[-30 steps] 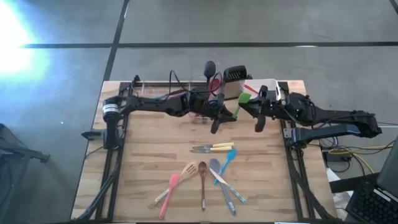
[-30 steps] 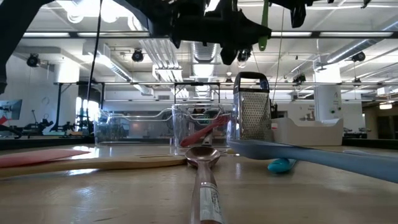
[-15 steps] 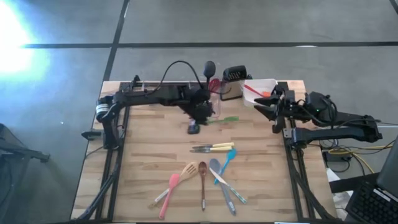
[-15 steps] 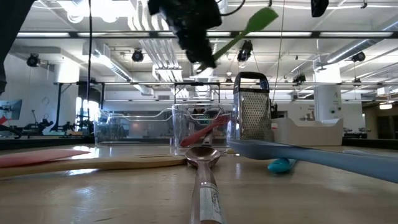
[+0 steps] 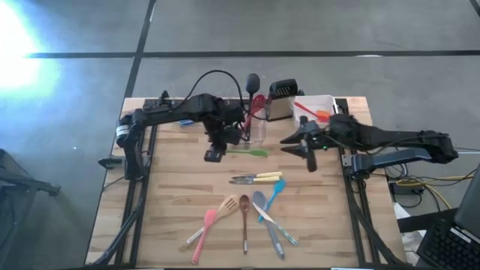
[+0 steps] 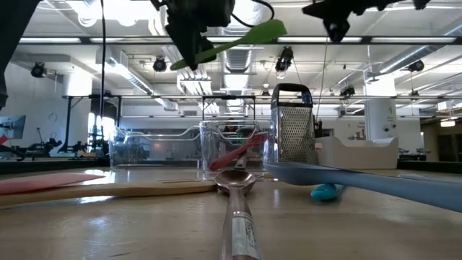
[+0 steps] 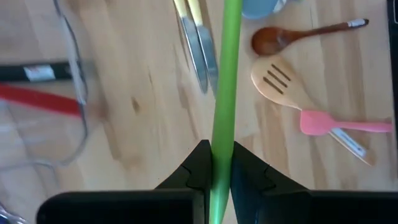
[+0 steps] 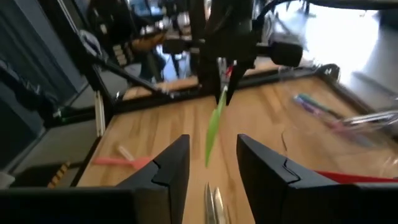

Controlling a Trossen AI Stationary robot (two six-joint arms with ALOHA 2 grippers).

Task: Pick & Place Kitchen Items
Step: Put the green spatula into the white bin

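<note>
Green spatula [image 5: 250, 151] held above counter [image 5: 180, 202], long axis roughly level, blade toward right arm, handle end clamped in left gripper [image 5: 225, 147], fingers pinched tight on it. In low view spatula [image 6: 229, 43] tilts, blade end higher. Right gripper [image 5: 306, 146] nearby, well apart from blade, fingers parted, holding nothing. Other utensils lie on counter below.
</note>
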